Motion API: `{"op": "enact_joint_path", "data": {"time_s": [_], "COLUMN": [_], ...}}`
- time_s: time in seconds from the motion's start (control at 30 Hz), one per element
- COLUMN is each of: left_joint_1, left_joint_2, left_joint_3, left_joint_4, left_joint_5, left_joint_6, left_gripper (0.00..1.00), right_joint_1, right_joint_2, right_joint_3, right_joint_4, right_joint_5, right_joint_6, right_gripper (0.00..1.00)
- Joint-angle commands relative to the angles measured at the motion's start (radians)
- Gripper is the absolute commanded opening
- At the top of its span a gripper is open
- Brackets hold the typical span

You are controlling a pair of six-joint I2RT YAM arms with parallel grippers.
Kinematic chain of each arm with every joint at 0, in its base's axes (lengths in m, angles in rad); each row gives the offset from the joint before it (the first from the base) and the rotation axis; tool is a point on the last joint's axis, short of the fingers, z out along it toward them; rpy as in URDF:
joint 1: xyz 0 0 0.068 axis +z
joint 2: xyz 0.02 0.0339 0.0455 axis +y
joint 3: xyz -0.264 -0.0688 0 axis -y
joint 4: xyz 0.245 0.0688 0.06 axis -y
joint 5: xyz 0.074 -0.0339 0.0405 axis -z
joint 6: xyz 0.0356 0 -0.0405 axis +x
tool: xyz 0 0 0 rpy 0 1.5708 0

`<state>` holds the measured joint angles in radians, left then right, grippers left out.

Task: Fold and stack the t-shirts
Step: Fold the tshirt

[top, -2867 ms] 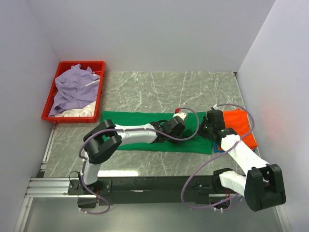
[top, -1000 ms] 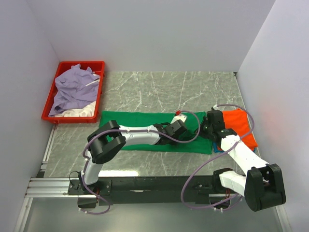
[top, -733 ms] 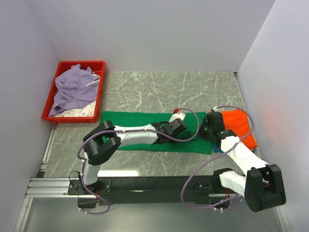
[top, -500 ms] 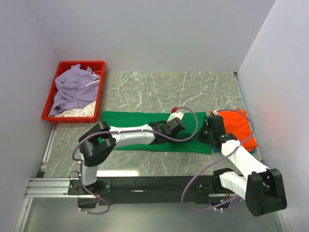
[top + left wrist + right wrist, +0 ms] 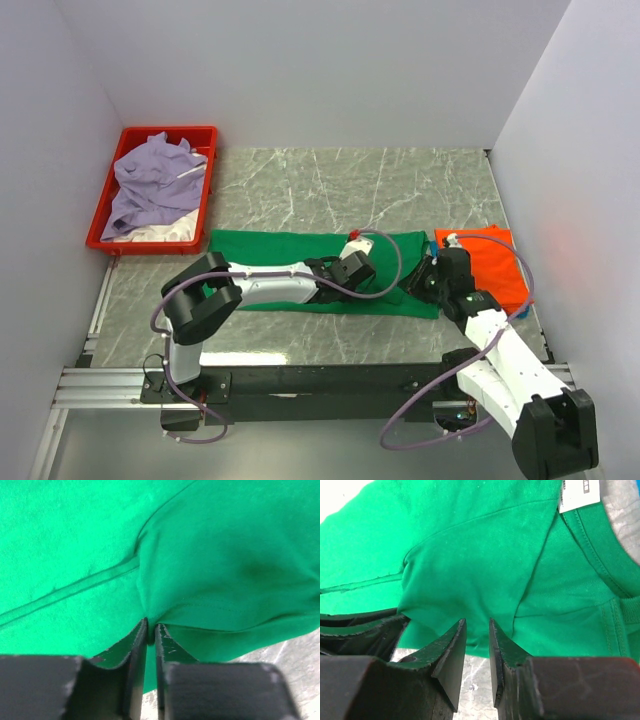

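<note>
The green t-shirt (image 5: 270, 248) lies spread in a long strip across the middle of the overhead frame on the marble bench (image 5: 330, 185). The left tool (image 5: 150, 627) has its fingers pressed together on a raised fold of the green cloth. The right tool (image 5: 476, 626) sits at the shirt's right end, near the collar, its fingers a narrow gap apart with cloth at the tips; whether it grips I cannot tell. The orange t-shirt (image 5: 492, 262) lies at the right of the frame, and the lavender t-shirt (image 5: 150, 180) fills the red tray (image 5: 103, 212) at upper left
</note>
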<state>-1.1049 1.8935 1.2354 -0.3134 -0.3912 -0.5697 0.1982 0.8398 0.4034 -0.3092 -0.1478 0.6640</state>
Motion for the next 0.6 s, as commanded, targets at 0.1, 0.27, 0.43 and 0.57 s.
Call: {"op": "enact_joint_path", "data": {"time_s": [0.1, 0.27, 0.43, 0.57], "left_joint_1": [0.005, 0.031, 0.059, 0.122], "left_joint_2": [-0.086, -0.169, -0.224, -0.247], "left_joint_3": [-0.042, -0.083, -0.103, -0.131], "left_joint_4": [0.034, 0.06, 0.076, 0.108], "left_joint_5": [0.006, 0.058, 0.113, 0.193], "left_joint_6": [-0.018, -0.033, -0.039, -0.067], "left_gripper": [0.37, 0.4, 0.35, 0.34], "right_joint_1": [-0.005, -0.002, 0.035, 0.115], "right_joint_2": [-0.005, 0.057, 0.094, 0.093], "right_joint_3": [0.023, 0.028, 0.002, -0.047], "right_joint_4": [-0.016, 0.045, 0.084, 0.123], "right_joint_5": [0.007, -0.021, -0.016, 0.014], "right_joint_6": [0.009, 0.032, 0.071, 0.129], "right_gripper": [0.32, 0.32, 0.3, 0.29]}}
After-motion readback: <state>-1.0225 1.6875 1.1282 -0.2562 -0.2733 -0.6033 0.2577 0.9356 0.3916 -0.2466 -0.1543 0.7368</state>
